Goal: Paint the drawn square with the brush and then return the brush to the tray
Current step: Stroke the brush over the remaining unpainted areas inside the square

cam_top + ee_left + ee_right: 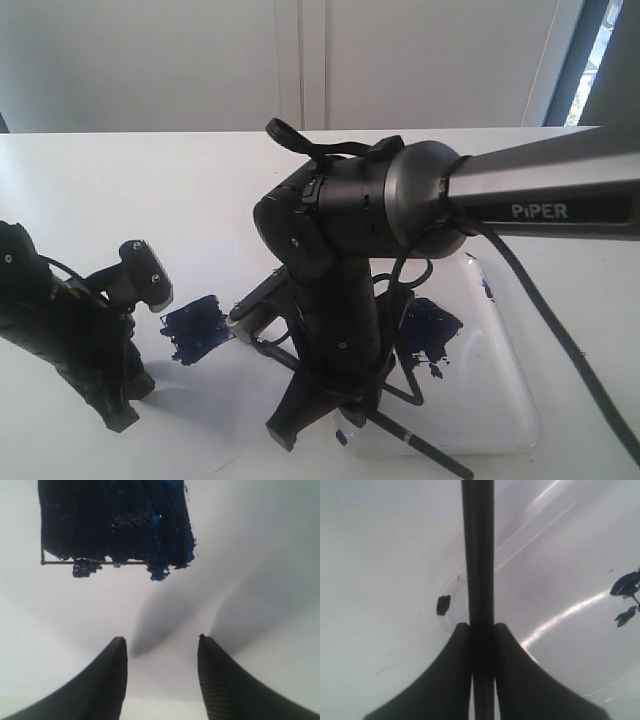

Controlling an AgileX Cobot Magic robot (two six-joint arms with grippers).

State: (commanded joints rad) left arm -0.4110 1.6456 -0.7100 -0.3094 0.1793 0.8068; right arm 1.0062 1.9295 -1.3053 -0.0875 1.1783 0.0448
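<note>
While pinched between closed fingers of right gripper (478, 630), brush (477, 555) over tray (560, 580) corner, left gripper (160, 642) parted and empty, near blotchy blue drawn square (115, 520)

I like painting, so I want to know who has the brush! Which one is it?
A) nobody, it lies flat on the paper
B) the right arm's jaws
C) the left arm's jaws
B: the right gripper has its jaws shut on the brush handle, while the left gripper has open jaws with nothing between them.
</note>
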